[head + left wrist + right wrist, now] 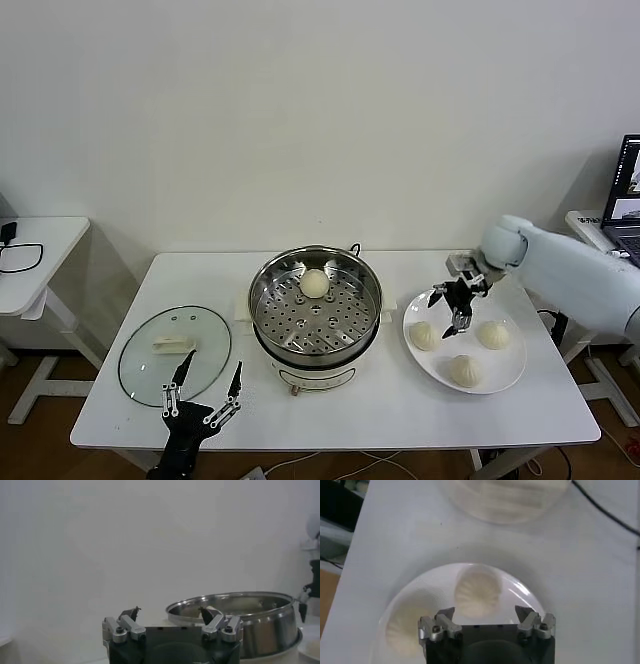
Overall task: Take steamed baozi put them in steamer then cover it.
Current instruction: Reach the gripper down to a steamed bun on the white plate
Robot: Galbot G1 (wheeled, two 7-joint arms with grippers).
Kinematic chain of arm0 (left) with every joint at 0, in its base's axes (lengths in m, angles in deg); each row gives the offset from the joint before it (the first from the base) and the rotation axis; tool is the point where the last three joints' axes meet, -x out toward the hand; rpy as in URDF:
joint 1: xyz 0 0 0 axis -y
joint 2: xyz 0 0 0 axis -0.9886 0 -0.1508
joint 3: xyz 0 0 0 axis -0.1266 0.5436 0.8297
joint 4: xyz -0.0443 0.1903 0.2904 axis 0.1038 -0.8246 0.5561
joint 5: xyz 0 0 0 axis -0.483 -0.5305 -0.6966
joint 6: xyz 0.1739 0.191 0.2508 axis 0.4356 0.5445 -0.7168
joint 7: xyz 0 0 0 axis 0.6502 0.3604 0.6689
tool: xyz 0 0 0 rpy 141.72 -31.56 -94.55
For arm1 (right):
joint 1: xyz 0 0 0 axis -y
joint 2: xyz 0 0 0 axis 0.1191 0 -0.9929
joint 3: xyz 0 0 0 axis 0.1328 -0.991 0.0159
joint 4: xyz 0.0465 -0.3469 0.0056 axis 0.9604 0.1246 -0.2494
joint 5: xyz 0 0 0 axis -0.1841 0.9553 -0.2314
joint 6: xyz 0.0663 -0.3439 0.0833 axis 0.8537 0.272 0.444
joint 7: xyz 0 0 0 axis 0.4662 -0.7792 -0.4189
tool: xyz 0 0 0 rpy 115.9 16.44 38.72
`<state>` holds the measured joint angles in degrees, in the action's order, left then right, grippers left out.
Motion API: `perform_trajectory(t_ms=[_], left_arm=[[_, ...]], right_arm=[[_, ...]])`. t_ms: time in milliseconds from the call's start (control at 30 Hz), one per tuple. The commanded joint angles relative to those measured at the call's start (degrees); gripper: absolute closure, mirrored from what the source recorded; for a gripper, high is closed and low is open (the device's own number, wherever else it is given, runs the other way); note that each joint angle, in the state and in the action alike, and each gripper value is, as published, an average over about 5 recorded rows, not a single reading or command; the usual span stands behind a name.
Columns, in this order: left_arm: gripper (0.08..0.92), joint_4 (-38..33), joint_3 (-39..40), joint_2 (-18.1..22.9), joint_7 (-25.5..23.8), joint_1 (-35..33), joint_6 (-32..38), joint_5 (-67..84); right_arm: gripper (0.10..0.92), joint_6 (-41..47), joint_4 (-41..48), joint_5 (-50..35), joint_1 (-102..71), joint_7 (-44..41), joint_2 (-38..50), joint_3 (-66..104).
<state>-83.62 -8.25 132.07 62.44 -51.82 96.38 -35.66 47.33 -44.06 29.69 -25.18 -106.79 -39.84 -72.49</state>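
Resting pale and domed, one baozi (315,283) sits in the steamer (316,305); right hand (449,303) fingers apart above the plate (466,343), left hand (205,394) likewise, its arm cut off.

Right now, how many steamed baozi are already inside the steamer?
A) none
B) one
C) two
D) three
B: the head view shows a single baozi on the perforated tray of the steamer, while three others lie on the white plate under the open right gripper.
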Motion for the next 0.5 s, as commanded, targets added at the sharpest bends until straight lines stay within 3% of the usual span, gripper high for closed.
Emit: perform_trajectory(t_ms=[33, 400, 500], left_arm=[[0.177, 0.2, 0.0, 0.0, 0.0, 0.0, 0.0, 0.0], [0.177, 0.3, -0.2, 0.2, 0.3, -0.1, 0.1, 0.1], [0.177, 0.3, -0.3, 0.2, 0.3, 0.0, 0.1, 0.1]], right_arm=[[0.203, 1.3, 1.8, -0.6, -3.7, 3.1, -1.4, 0.0], [0.21, 1.4, 2.6, 0.5, -3.6, 3.2, -3.2, -0.1], [0.261, 1.5, 2.4, 0.7, -3.5, 2.9, -3.1, -0.1]])
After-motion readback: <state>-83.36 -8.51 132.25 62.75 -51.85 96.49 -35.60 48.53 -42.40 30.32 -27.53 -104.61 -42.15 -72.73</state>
